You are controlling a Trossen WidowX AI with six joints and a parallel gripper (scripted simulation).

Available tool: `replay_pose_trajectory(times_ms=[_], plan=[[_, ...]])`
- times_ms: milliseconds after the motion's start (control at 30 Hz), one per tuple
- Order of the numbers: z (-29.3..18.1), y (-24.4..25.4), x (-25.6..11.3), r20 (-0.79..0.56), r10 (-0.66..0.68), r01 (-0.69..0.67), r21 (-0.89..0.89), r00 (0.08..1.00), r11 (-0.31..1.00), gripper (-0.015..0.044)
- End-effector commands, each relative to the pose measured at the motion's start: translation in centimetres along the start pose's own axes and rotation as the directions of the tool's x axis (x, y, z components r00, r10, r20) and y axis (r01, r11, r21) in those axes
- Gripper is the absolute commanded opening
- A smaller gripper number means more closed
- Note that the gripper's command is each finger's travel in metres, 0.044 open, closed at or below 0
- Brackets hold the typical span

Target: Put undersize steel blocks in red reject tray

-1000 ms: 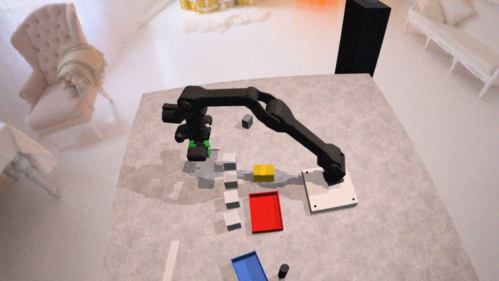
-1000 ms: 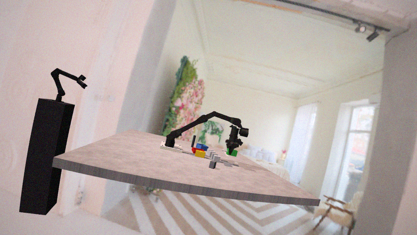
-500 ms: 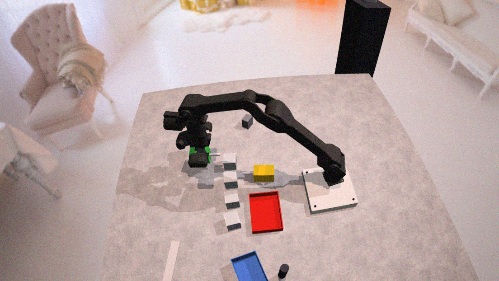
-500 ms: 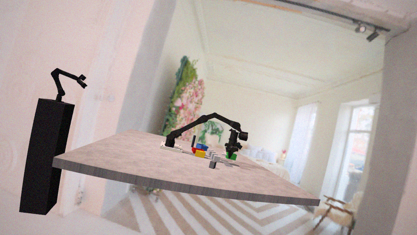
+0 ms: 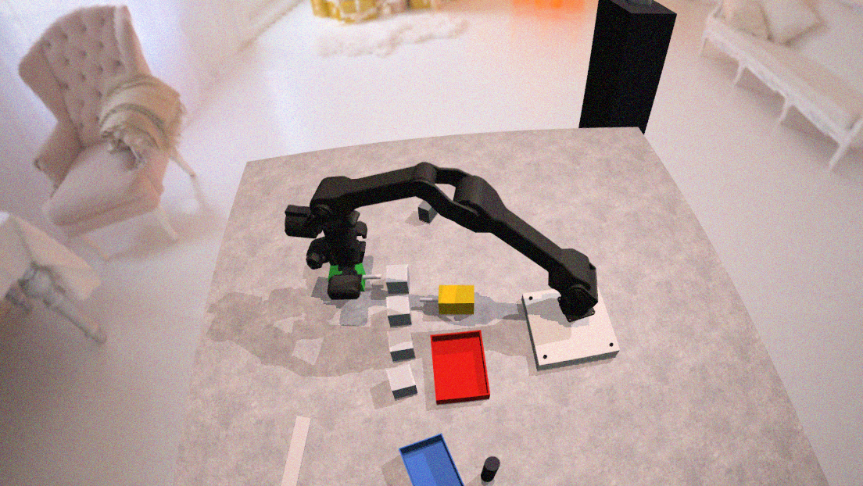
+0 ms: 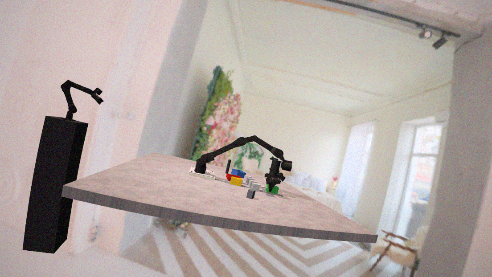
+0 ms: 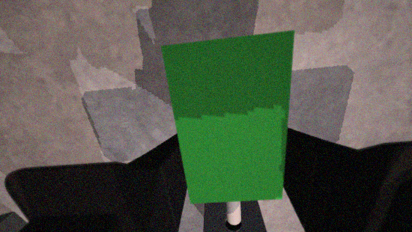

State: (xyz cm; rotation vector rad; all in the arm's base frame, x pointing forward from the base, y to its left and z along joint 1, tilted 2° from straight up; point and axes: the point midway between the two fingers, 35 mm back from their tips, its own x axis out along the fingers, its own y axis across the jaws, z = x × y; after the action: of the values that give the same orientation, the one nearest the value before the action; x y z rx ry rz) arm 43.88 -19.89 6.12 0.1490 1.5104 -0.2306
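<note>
My gripper (image 5: 345,275) (image 6: 272,187) (image 7: 226,130) is shut on the green GO gauge (image 5: 359,270) (image 6: 275,189) (image 7: 228,75), close over the table. The gauge's pale pin points at the rearmost block (image 5: 397,273) (image 7: 279,215) of the row. In the wrist view the pin tip is at that block's dark hole; whether it is inside I cannot tell. Three more steel blocks stand in the row: the second (image 5: 398,305), the third (image 5: 400,341) and the front one (image 5: 400,378). The red reject tray (image 5: 459,369) is empty.
A yellow gauge (image 5: 456,294) (image 6: 235,181) lies right of the row, pin towards it. A dark grey block (image 5: 426,212) (image 6: 250,194) stands farther back. A blue tray (image 5: 430,464), a black cylinder (image 5: 489,468) and a pale strip (image 5: 295,449) are at the front.
</note>
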Motion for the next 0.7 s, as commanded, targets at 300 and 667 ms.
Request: replay_pose_trajectory(times_ms=[300,667], plan=[[-0.01,0.05,0.22,0.016,0.001,-0.001,-0.004,1.0,1.0,0.0],[-0.43,0.04,0.32,0.023,0.001,-0.001,-0.004,1.0,1.0,0.0]])
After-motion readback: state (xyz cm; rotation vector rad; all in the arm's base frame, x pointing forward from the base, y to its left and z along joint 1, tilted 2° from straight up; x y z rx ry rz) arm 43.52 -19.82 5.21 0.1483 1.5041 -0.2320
